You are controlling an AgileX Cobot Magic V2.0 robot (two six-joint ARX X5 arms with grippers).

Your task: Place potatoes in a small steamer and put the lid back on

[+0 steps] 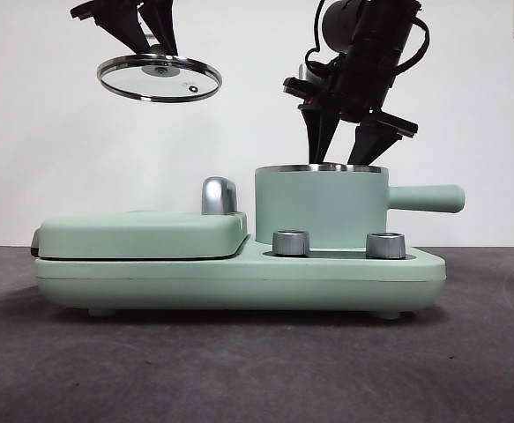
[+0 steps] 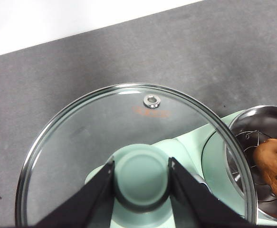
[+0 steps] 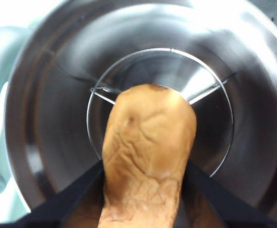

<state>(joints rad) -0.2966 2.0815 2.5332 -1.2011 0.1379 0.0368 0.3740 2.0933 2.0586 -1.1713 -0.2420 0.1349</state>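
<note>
Only right wrist view shows right tool [image 3: 145, 190] clamping potato [image 3: 148, 156] inside steamer [image 3: 48, 118]; left tool [image 2: 141, 178] grips lid [image 2: 81, 137].

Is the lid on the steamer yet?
Off. The left hand holds the lid by its knob, in the air beside the steamer.

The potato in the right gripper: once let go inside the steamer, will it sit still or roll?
The potato is oblong and lumpy, so it will probably tip over, then settle. Its matte, wrinkled skin suggests little sliding, though the steamer has slick steel walls inside.
</note>
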